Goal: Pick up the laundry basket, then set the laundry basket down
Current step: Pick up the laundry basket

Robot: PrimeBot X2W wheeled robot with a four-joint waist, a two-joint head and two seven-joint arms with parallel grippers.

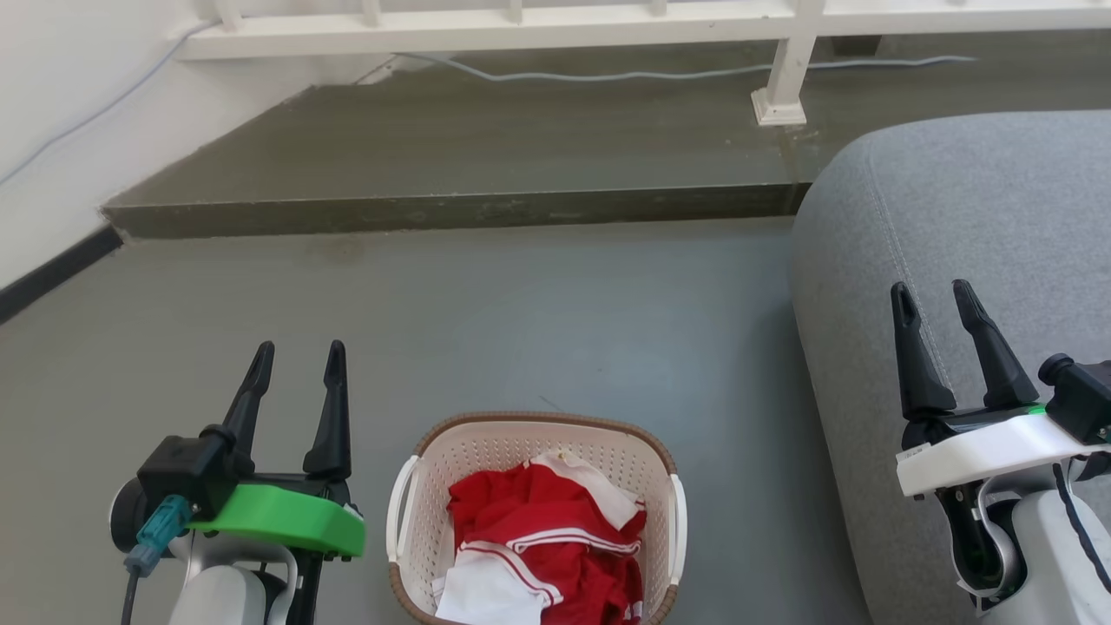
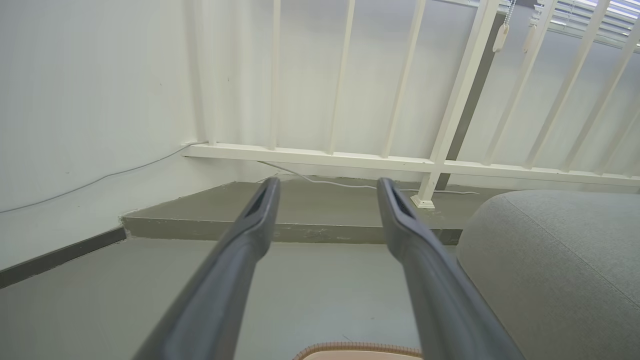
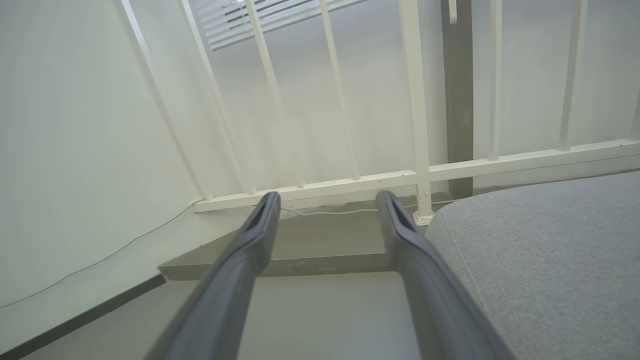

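Note:
The laundry basket (image 1: pixel 486 451) is cream-white and perforated, with a brown rim and white side handles. It stands on the grey floor at the bottom centre of the head view, holding red and white clothes (image 1: pixel 542 542). My left gripper (image 1: pixel 298 358) is open to the basket's left, above floor level, holding nothing. My right gripper (image 1: pixel 933 299) is open to the basket's right, over the grey sofa. In the left wrist view, the left gripper (image 2: pixel 327 187) points toward the railing, and a strip of the basket's brown rim (image 2: pixel 357 347) shows at the bottom edge. The right gripper (image 3: pixel 327 200) is empty.
A grey sofa (image 1: pixel 963 226) fills the right side. A raised concrete step (image 1: pixel 451 208) runs across ahead, with a white railing (image 1: pixel 521 26) and its post (image 1: pixel 781 95) on it. A pale cable (image 1: pixel 608 74) lies along the step. A white wall (image 1: pixel 52 130) stands at left.

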